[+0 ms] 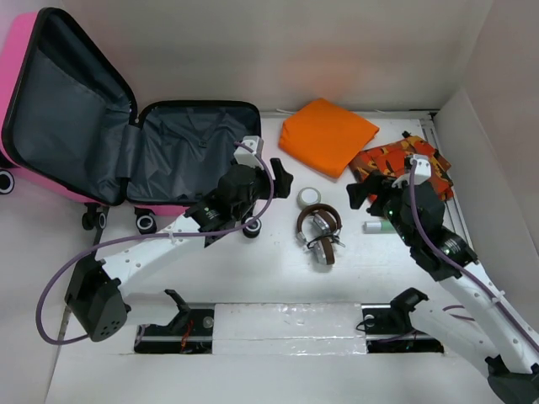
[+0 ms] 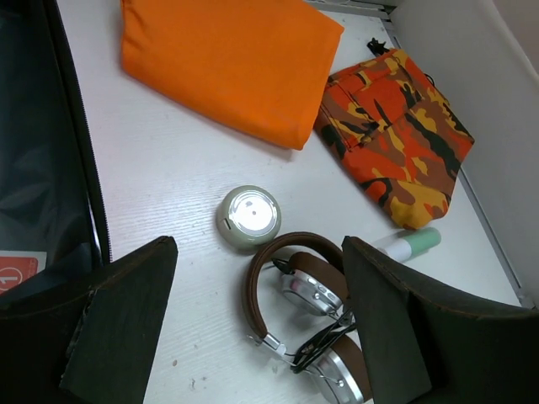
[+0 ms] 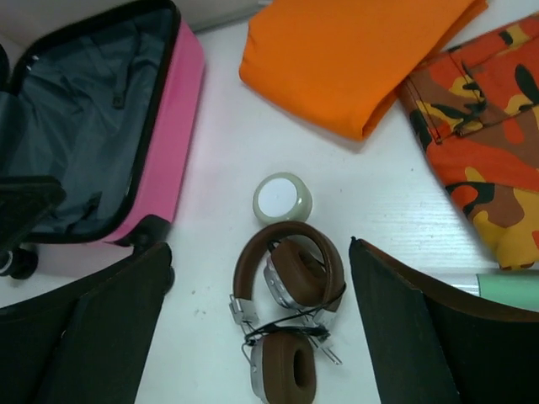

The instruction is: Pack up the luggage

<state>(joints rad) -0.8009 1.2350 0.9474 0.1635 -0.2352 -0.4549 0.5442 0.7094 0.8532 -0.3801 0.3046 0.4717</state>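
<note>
The left hand [image 1: 282, 178], fingers spread wide and holding nothing, hangs over the tabletop [image 1: 278, 278] just beside the right rim of the luggage [image 1: 185, 143]. The right hand [image 1: 358, 194], equally wide and holding nothing, hovers at the near edge of a camouflage-print cloth [image 1: 404, 164].

The pink case lies open at the far left, its lid leaning outward, its wheels toward the arms, and dark grey lining showing in both halves. The left wrist view catches a small red-and-white label [image 2: 17, 271] at the case's edge.

Between the hands lie brown headphones [image 1: 320, 229], a small round pale tin [image 1: 309, 198] just beyond them, and a pale green tube [image 1: 375, 225] to the right. A folded orange cloth [image 1: 328, 135] sits near the back wall. White panels close the back and right sides. Bare tabletop runs from the headphones to the arm bases.
</note>
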